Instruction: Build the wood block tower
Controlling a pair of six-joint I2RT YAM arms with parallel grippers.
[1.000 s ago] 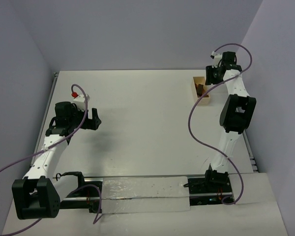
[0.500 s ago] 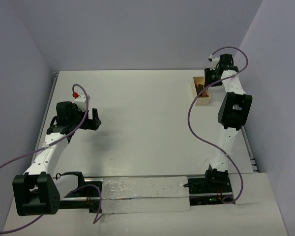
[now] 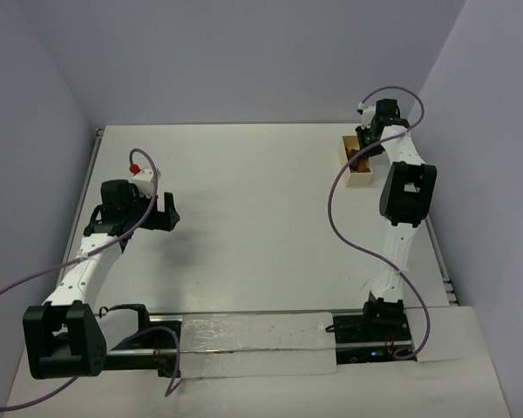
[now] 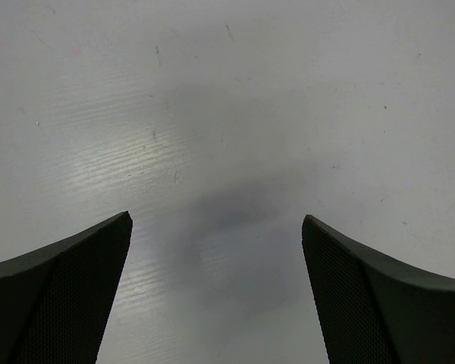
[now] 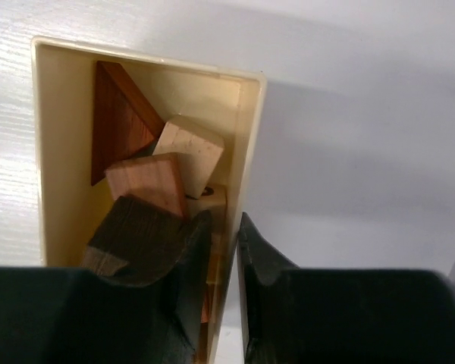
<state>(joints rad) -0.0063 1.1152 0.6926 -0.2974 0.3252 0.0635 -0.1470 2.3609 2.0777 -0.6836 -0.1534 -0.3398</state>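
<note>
Nearest the bases, the left hand is hanging low over the bare surface at the left. Its fingers are spreading as wide as they go, with nothing between them. It is sitting just where it was a second ago, so it is taking no part for now.

The change is happening at the far right. Over the last second the right arm has been lowering and swinging inward. The right hand is now sitting over the box. Its fingers have been drawing together as it came. One is now reaching down inside the box among the blocks, and the other is staying outside. They are pinching the box's right wall between them rather than any single block, though how firmly cannot be told.

The blocks are all lying loose in the box, a dark red wedge at its far end and paler pieces crowding nearer the hand. No tower is standing anywhere on the surface.

Judging from this, the task is only beginning. The grip on the wall is probably serving to drag or tip the box and bring the blocks within reach.
</note>
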